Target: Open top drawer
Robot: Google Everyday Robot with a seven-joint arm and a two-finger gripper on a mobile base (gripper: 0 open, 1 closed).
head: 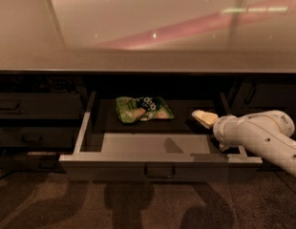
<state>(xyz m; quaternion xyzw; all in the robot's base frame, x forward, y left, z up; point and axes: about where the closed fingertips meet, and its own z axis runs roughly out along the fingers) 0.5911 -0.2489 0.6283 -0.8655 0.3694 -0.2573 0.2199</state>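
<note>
We see a dim cabinet under a pale, glossy counter (148, 42). Below the middle of the counter's front edge, the top drawer (110, 167) stands open, its wide dark front well forward of the cabinet face. A loop handle (160, 170) sits at the centre of that front. The drawer's grey floor and pale side walls are in plain sight.

A crumpled green snack bag (143, 109) lies flat on the drawer floor near the back edge, slightly left of centre.

The white robot arm (262, 137) enters from the right edge of the view and slopes up and leftward, crossing above the drawer's front right corner. It ends in a rounded wrist joint just inside the right side wall. From there the pale gripper (204, 118) points left, hanging over the right rear part of the drawer, apart from the bag and away from the handle. The gripper is open.

Narrower dark drawers (33, 106) sit closed to the left. Soft shadows fall on the carpet (138, 204) below.
</note>
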